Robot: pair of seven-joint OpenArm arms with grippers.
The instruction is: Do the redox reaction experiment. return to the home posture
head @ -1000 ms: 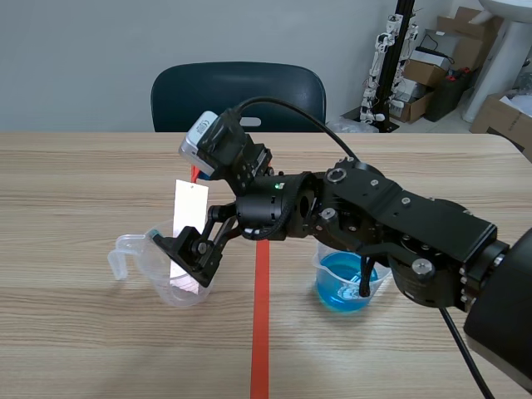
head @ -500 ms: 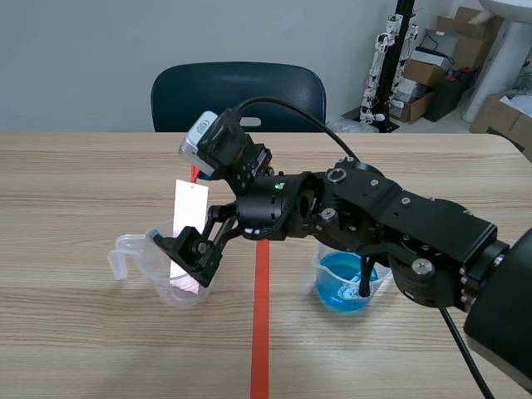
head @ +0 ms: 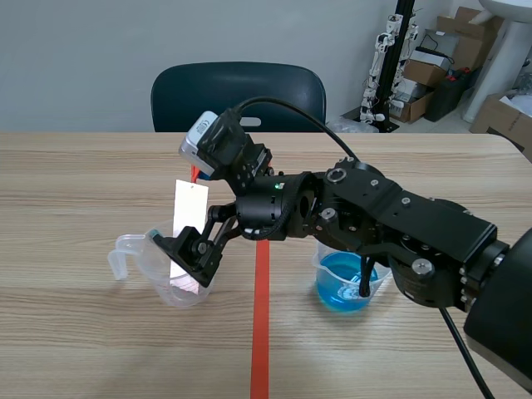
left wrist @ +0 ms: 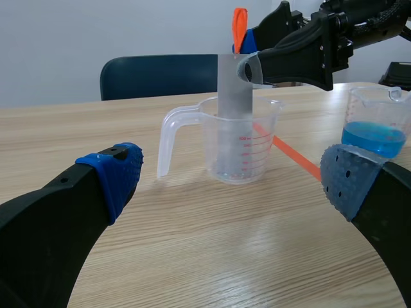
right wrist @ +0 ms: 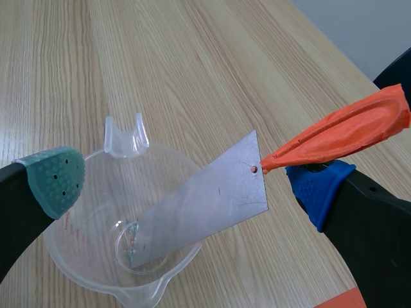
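Wood-grain table (head: 83, 332) with an orange-red tape line (head: 261, 332); dark chair (head: 237, 91) and cardboard boxes (head: 416, 71) behind. Right gripper (right wrist: 186, 183) spread wide over the clear measuring cup (right wrist: 77, 256), clamping nothing; grey metal sheet (right wrist: 205, 205) leaning inside the cup (orange strip (right wrist: 340, 131) at its top touching the blue pad). Left gripper (left wrist: 232, 174) wide open, empty, short of the cup. Beaker of blue liquid (head: 342, 283) across the tape line from the cup.

The transparent plastic measuring jug (left wrist: 241, 144) is smooth and glossy, like the smaller clear plastic beaker (left wrist: 377, 119). The flat grey rectangular plate (right wrist: 205, 205) looks like dull, matt metal; its wrinkled orange tag (right wrist: 340, 135) seems thin and rubbery. The pale wooden table (left wrist: 192, 244) shows grain under a faint sheen.
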